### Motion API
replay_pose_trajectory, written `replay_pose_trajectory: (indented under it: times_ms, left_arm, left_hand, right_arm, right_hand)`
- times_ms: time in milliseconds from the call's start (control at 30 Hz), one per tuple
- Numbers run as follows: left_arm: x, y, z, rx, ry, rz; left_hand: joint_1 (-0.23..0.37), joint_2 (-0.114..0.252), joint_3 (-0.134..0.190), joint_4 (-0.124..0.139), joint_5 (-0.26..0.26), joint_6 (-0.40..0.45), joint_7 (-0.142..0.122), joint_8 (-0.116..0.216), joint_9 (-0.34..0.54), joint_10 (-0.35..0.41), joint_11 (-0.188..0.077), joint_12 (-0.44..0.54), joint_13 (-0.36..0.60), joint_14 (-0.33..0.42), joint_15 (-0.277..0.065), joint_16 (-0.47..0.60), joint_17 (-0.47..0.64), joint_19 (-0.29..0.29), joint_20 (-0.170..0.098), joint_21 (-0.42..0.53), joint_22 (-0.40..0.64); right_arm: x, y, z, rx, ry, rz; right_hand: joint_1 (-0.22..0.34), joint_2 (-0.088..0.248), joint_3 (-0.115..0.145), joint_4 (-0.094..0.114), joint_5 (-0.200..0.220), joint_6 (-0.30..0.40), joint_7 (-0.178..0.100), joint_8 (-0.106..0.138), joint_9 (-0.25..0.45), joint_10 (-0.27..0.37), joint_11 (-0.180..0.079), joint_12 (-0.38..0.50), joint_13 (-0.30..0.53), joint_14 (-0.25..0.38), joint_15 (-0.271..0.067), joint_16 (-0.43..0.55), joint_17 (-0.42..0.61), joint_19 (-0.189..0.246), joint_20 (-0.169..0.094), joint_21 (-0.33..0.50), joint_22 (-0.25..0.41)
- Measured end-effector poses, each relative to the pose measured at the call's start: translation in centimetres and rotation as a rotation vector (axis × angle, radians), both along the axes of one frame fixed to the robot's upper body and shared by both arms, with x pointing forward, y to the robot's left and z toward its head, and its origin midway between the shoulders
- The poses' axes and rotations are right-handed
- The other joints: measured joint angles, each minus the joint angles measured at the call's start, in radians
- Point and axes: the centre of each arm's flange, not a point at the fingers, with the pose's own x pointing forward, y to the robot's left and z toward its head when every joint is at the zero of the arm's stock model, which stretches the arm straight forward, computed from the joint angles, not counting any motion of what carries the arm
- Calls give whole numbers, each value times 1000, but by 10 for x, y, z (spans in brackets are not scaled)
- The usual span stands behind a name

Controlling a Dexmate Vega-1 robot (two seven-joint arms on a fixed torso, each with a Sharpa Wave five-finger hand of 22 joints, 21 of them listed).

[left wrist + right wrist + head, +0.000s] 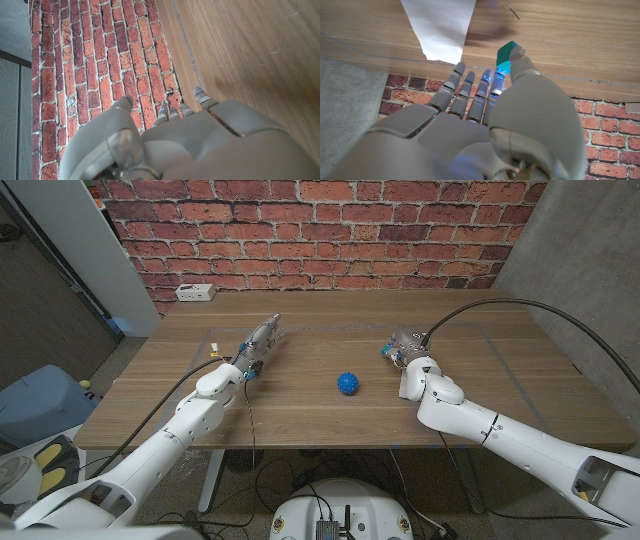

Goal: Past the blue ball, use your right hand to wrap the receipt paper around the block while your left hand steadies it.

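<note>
The right hand's fingers (470, 92) reach out straight and close together, pinching the green block against the thumb. Right at their tips sits the green block (506, 54). Just beside it lies the receipt paper (442, 25), its long axis running away from the fingertips across the table (300, 395). The right hand (408, 360) stands to the far right of the blue ball (347, 383). The left hand (256, 348), fingers stretched out and empty, is well apart on the left, so it has the longer reach to the block.
</note>
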Motion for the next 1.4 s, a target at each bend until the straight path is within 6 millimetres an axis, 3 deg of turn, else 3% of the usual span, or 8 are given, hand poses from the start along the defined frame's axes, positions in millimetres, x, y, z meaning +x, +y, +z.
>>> replay_pose_trajectory:
  times_ms: [267,300,567,1400]
  left_arm:
    - [-1,-2,0,7,-4,-13]
    - [4,-3,2,3,-1,-13]
    - [7,-8,5,8,-3,-23]
    - [9,-20,7,17,-1,-30]
  left_hand:
    - [-1,-1,0,0,0,0,0,0,0,0,0,0,0,0,0,0,0,4,4,0,0]
    - [-1,-1,0,0,0,0,0,0,0,0,0,0,0,0,0,0,0,4,4,0,0]
    - [-1,-1,0,0,0,0,0,0,0,0,0,0,0,-4,4,0,0,4,4,-7,0]
    - [-12,-1,4,-4,0,0,0,0,0,-1,9,0,0,-4,4,0,0,4,4,-11,0]
  right_arm:
    - [-10,-3,2,16,-10,11]
    - [-13,-22,2,27,-30,-94]
    - [-19,-35,2,35,-26,-149]
    - [-16,-57,-10,56,87,-209]
  right_hand:
    - [0,0,0,0,0,0,0,0,0,1,1,-4,5,0,0,7,5,0,0,0,0]
    - [0,0,0,0,-2,0,0,0,0,1,1,-4,5,0,0,7,5,0,0,0,0]
    - [0,0,9,0,-4,0,0,0,0,-12,-12,-16,5,0,0,7,9,-4,-4,0,0]
    - [24,10,9,0,-10,0,0,1,0,-13,-13,-24,4,-8,0,11,19,-4,-4,0,0]
